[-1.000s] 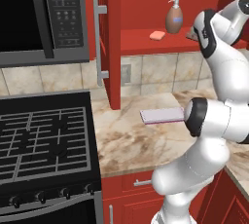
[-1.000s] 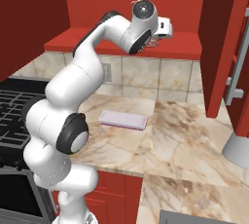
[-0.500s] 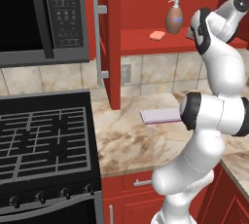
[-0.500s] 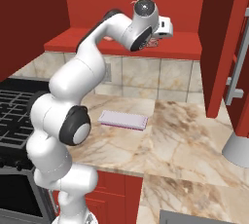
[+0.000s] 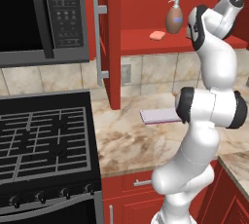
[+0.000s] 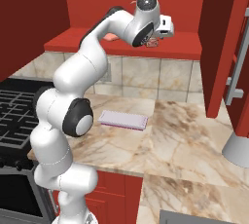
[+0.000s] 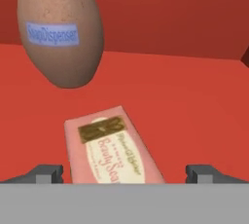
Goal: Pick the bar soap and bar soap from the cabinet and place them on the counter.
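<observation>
Inside the tall glossy red cabinet, your white arm's fingers hover spread wide over a flat pink bar soap lying on the red shelf.

You see the pink bar between the two dark tips, neither touching it, with the brown pump bottle just beyond. From the left base view, a second peach-pink bar soap rests on the shelf beside that bottle. Below, a flat pale lavender pad lies on the beige marbled stone counter.
</observation>
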You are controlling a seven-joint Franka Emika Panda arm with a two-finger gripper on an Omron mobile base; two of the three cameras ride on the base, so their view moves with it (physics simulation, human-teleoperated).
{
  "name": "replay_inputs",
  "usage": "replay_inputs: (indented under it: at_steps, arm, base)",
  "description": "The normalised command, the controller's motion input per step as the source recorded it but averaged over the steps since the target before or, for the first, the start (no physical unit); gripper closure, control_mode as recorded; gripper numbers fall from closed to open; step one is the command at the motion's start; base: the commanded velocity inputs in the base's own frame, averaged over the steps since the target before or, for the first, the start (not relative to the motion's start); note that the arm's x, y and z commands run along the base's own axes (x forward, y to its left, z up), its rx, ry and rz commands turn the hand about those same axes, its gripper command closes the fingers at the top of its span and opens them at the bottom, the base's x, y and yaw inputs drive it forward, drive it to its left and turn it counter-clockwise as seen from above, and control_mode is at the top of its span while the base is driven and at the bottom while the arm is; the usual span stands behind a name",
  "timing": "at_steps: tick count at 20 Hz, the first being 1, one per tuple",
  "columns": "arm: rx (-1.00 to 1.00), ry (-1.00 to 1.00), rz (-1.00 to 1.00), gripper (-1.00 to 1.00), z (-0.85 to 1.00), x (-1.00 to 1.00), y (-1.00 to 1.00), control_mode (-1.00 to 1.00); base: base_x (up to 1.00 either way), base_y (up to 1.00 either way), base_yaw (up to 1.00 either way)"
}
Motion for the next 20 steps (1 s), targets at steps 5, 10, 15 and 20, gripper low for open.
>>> replay_inputs:
  at_steps: [5, 10, 15, 20]
  arm:
    - [0.0, 0.03, 0.0, -1.0, -0.21, 0.09, -0.08, -1.0]
    - [0.0, 0.02, 0.0, -1.0, -0.24, 0.1, -0.02, -1.0]
    - [0.0, 0.02, 0.0, -1.0, -0.21, 0.07, 0.0, -1.0]
    - [0.0, 0.0, 0.0, 1.0, -0.29, 0.0, 0.0, -1.0]
  base:
    - [0.0, 0.0, 0.0]
    - [0.0, 0.0, 0.0]
    - [0.0, 0.0, 0.0]
    - [0.0, 0.0, 0.0]
